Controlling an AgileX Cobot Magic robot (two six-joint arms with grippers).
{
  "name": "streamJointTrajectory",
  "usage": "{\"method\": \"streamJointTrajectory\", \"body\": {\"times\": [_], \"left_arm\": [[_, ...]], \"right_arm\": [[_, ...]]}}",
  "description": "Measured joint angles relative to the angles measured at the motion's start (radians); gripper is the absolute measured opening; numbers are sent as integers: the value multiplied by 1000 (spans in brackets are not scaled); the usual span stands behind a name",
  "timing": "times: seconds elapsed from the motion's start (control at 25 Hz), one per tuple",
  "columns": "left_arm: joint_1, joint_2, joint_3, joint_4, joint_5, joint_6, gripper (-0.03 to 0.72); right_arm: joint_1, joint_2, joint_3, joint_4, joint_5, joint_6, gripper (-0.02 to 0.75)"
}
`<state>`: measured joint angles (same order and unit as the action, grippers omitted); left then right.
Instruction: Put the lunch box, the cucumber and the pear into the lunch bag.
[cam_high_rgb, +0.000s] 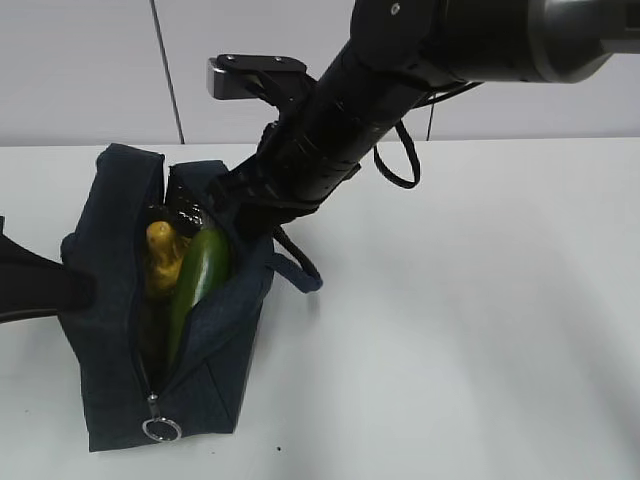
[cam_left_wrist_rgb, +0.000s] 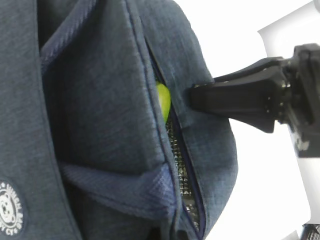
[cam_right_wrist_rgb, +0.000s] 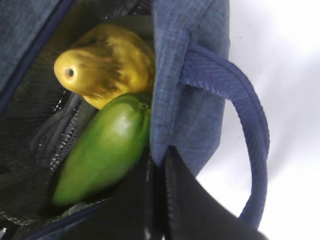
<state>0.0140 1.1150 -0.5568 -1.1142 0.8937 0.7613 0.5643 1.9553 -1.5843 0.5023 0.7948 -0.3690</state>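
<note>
Navy woven fabric forms the boxy lunch bag (cam_high_rgb: 120, 370), unzipped, on the white table (cam_high_rgb: 470, 300); just left of the right gripper (cam_high_rgb: 235, 205) a bumpy yellow pear (cam_high_rgb: 163, 257) and smooth green cucumber (cam_high_rgb: 200, 275) lie inside. Left wrist view: the right gripper's black jaws pinch the bag's edge; the left gripper is unseen, shut. Right wrist view: closed jaws clamp the denim-like rim beside the loop handle (cam_right_wrist_rgb: 250, 130)

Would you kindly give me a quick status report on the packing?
Right gripper shut on bag rim. Left gripper shut, at bag's left side. Cucumber and pear inside; lunch box not visible. Bag unzipped, nothing in the way.
</note>
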Motion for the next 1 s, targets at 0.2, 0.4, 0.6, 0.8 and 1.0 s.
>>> {"method": "streamJointTrajectory", "body": {"times": [0.2,0.4,0.6,0.8,1.0], "left_arm": [[0,0,0,-42,-8,16,-15],[0,0,0,-101,-10,50,-15],[-45,17,-9,-131,-10,67,-15],[-198,101,-90,-135,-56,68,-15],[-331,213,-185,-150,-102,68,-15]], "right_arm": [[0,-7,0,-91,13,15,6],[2,-56,0,-291,66,111,6],[3,-111,0,-429,154,182,6],[3,-146,0,-532,241,251,6],[3,-150,0,-689,307,350,6]]}}
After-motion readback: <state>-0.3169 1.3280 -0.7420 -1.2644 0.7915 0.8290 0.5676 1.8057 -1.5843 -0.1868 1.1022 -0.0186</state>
